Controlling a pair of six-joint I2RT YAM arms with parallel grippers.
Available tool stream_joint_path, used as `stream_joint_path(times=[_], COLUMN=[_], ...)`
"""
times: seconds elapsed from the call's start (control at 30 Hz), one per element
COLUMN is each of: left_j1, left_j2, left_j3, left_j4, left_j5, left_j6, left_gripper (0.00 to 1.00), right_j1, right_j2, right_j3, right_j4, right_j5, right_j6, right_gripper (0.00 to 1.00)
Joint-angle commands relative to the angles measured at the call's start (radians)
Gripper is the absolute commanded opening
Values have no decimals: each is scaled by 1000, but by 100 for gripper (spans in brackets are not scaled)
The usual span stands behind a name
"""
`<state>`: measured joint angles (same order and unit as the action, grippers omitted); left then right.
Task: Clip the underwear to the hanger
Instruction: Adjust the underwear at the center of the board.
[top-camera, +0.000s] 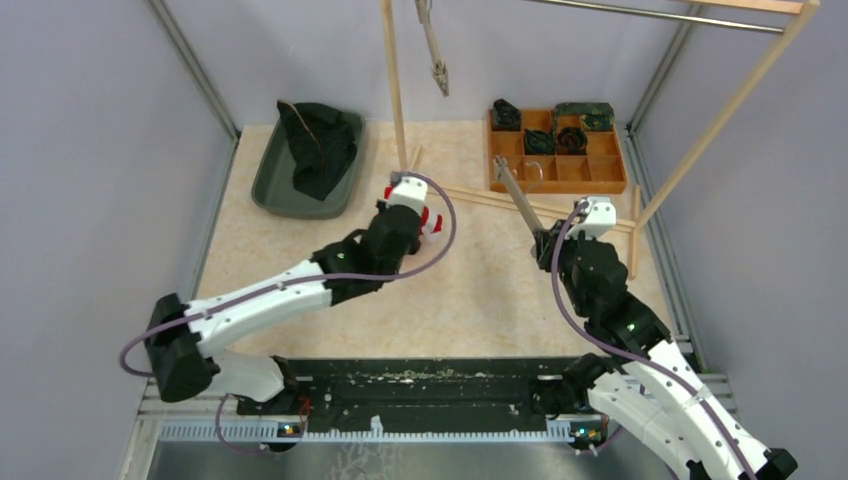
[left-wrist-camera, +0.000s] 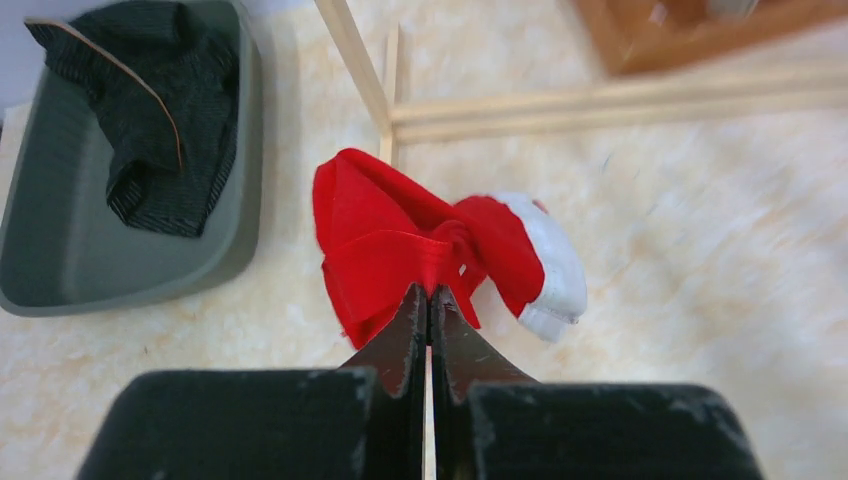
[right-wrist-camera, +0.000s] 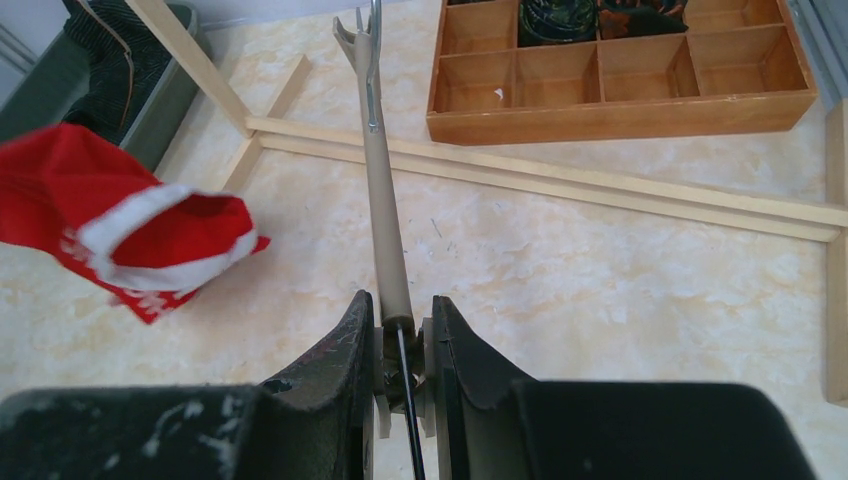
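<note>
The underwear (left-wrist-camera: 400, 230) is red with a white band. My left gripper (left-wrist-camera: 430, 292) is shut on its bunched red middle and holds it above the table, near the foot of the rack post. In the top view the left gripper (top-camera: 418, 207) is at the table's centre, with the underwear (top-camera: 433, 219) partly hidden under it. My right gripper (right-wrist-camera: 400, 315) is shut on one end of the hanger (right-wrist-camera: 382, 200), a beige bar whose far end carries a metal clip (right-wrist-camera: 360, 40). In the top view the hanger (top-camera: 518, 195) points up-left from the right gripper (top-camera: 547, 238). The underwear also shows at the left of the right wrist view (right-wrist-camera: 120, 225).
A grey-green tray (top-camera: 275, 185) with a dark garment (top-camera: 320, 145) sits at the back left. A wooden compartment box (top-camera: 605, 175) holding folded dark items stands at the back right. The wooden rack's post (top-camera: 393, 80) and floor rails (top-camera: 480, 197) cross the back. A clip (top-camera: 437, 65) hangs from above.
</note>
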<state>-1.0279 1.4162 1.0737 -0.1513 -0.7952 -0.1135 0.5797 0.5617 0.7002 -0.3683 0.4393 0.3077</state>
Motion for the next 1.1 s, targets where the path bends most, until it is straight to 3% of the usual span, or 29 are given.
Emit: stream_joint_path(times=[0.0, 0.23, 0.4, 0.5, 0.67, 0.9, 1.07], left_j1=[-10, -13, -28, -37, -44, -46, -47], left_j2=[-155, -221, -229, -238, -267, -294, -212], left_j3=[73, 266, 402, 432, 435, 437, 436], left_j4=[-66, -216, -364, -436, -519, -521, -498], left_j5=[9, -73, -211, -297, -320, -251, -261], left_j6=[-62, -158, -331, -449, -582, -531, -474], left_gripper=[0, 0, 0, 0, 0, 0, 0], right_j1=[-1, -1, -1, -1, -1, -1, -1], right_j2=[-33, -55, -54, -48, -47, -43, -37], right_j3=[37, 53, 64, 73, 85, 83, 70], right_j4=[39, 5, -2, -3, -11, -9, 11], right_j5=[-25, -53, -60, -66, -63, -65, -65], right_j6=[6, 9, 8, 6, 4, 4, 7], right_gripper=[0, 0, 0, 0, 0, 0, 0])
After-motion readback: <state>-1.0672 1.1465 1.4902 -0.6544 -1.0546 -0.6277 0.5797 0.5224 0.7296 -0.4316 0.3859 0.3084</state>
